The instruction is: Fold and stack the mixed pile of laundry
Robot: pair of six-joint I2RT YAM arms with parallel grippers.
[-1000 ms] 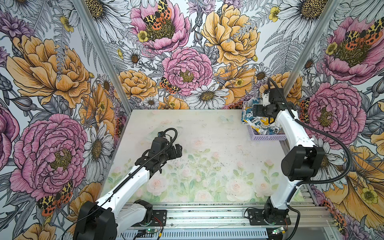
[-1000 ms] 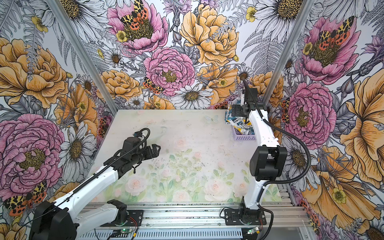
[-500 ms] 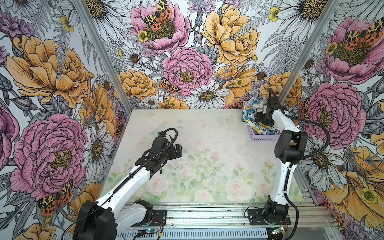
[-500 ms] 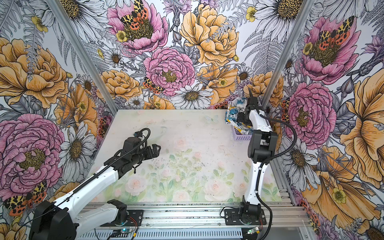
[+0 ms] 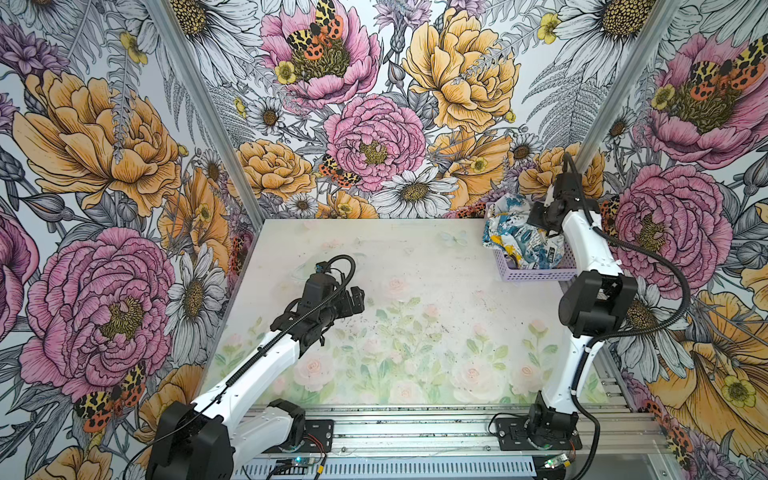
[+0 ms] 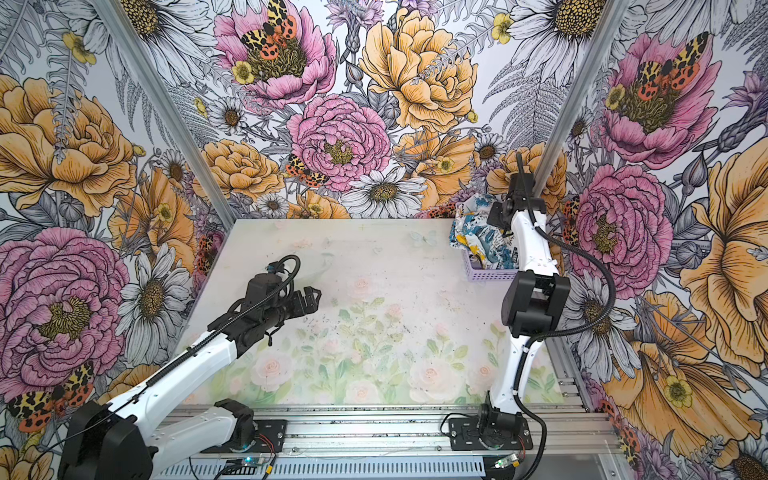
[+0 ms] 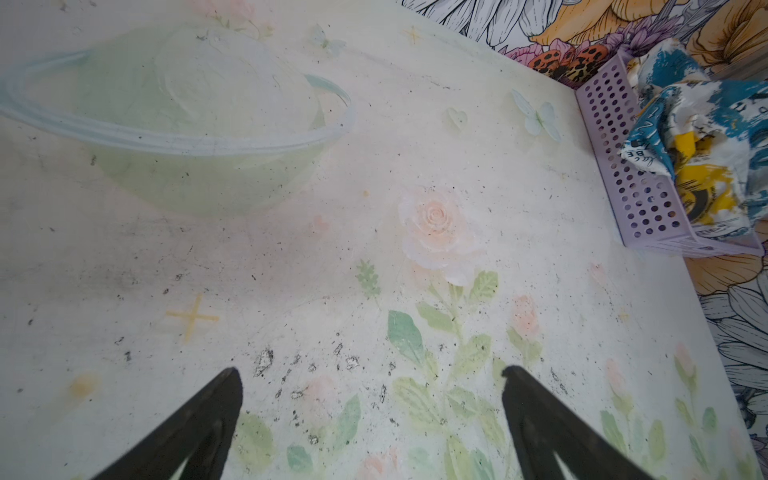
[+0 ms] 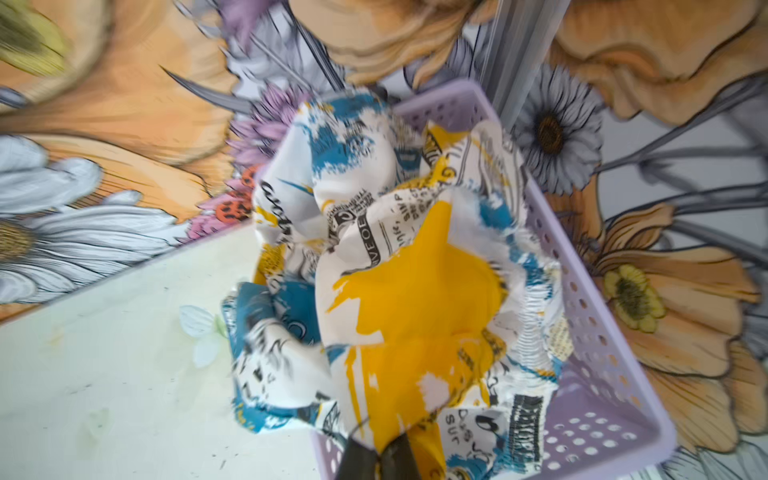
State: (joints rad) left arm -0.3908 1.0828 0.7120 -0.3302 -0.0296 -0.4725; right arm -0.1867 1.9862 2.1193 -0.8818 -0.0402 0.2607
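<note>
Pinching the printed garment [image 8: 407, 291] in the lavender basket [image 8: 582, 316] is the right tool [image 8: 376, 451], while the left tool [image 7: 370, 374] hangs spread.

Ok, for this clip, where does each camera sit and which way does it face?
Top views: high over the front edge, looking down toward the back wall; right arm shows whole, left arm's elbow is cut off by the bottom edge.
Left wrist: on the left arm, low over the table, facing the lavender basket; open left pincer tips show.
Right wrist: above the basket, looking down on the printed garment; shut right pincer pinches it.
Shared: basket and garment appear in every view.
</note>
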